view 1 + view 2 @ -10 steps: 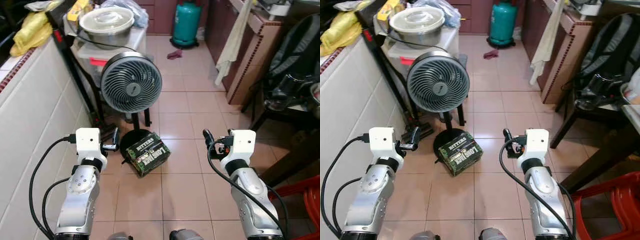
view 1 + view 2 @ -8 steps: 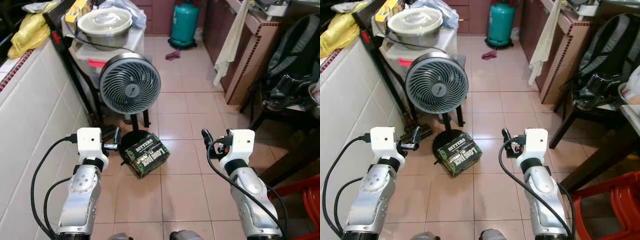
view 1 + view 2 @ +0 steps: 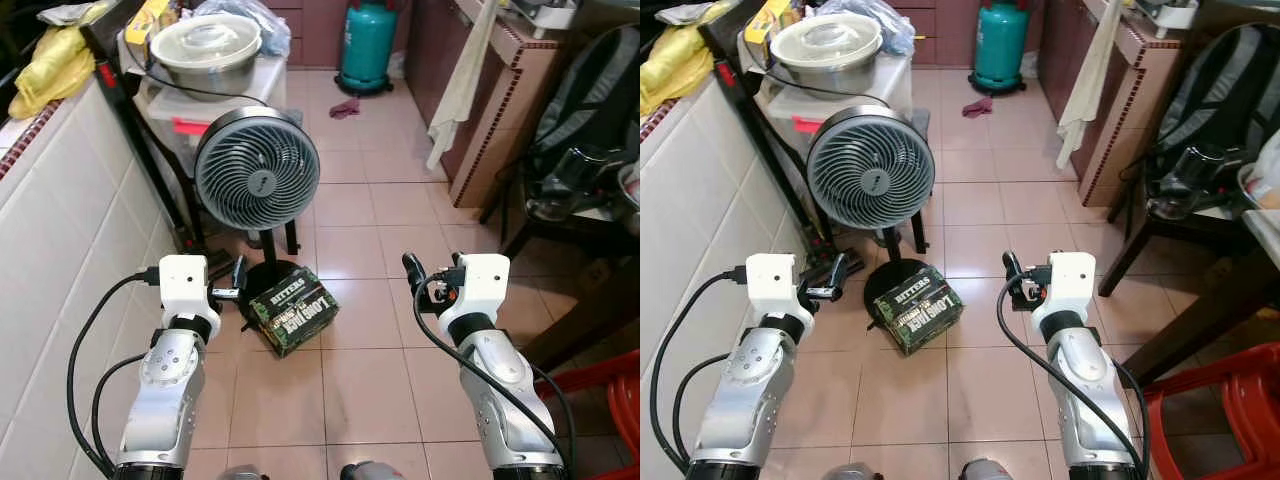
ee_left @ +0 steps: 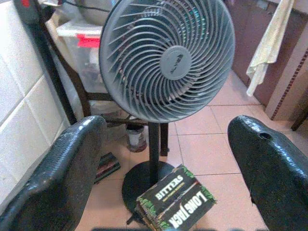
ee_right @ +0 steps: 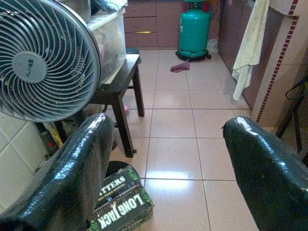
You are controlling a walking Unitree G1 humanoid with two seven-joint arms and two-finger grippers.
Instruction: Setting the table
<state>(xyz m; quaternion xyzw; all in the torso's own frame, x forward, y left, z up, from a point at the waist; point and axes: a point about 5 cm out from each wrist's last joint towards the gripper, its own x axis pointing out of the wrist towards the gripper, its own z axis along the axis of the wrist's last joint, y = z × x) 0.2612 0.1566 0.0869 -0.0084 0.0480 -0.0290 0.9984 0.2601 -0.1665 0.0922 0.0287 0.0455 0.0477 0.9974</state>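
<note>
- Table (image 3: 1220, 300) stands at the right edge of your head views, dark wood, well apart from both grippers.
- Your left gripper (image 4: 168, 126) has its jaws wide apart, held above the tiled floor (image 3: 370, 370) and pointing at the fan.
- Your right gripper (image 5: 168, 123) also has its jaws spread wide, held level with the left one and nearer the table.
- Between your 2 arms, a dark box (image 3: 292, 309) printed "BITTERS" and "LONG JACK" rests against the fan's round base.
- The grey fan (image 3: 257, 167) stands upright just behind the box, beside the white tiled wall (image 3: 60, 230).
- Behind the fan, a lidded metal bowl (image 3: 205, 45) sits on a clear bin.
- Farther back, 1 green gas cylinder (image 3: 368, 45) stands on the floor, and a pale towel (image 3: 462, 85) hangs from the counter on the right.
- A red chair (image 3: 1230, 400) shows just beside the table.
</note>
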